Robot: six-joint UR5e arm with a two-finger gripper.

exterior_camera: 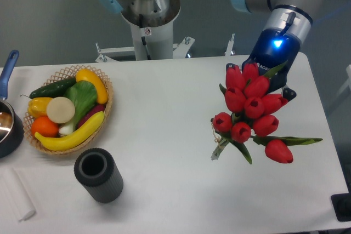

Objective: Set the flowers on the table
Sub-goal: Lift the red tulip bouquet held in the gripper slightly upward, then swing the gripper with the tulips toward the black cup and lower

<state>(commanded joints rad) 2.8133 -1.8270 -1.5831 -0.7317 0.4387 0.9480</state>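
Note:
The flowers (252, 108) are a bunch of red tulips with green leaves, with their tied stem ends (218, 147) pointing down-left. They are over the right part of the white table (175, 152). My gripper (272, 85) comes down from the upper right, right behind the blossoms, and appears shut on the bunch. The tulips hide most of the fingers; only one dark fingertip (289, 93) shows at the right of the bunch. I cannot tell whether the stem ends touch the tabletop.
A wicker basket (104, 110) of fruit and vegetables stands at the left. A dark grey cylinder (98, 175) stands in front of it. A dark pot with a blue handle (8, 119) is at the far left edge, with a white cloth (16, 195) below it. The robot base (148, 20) stands behind the table.

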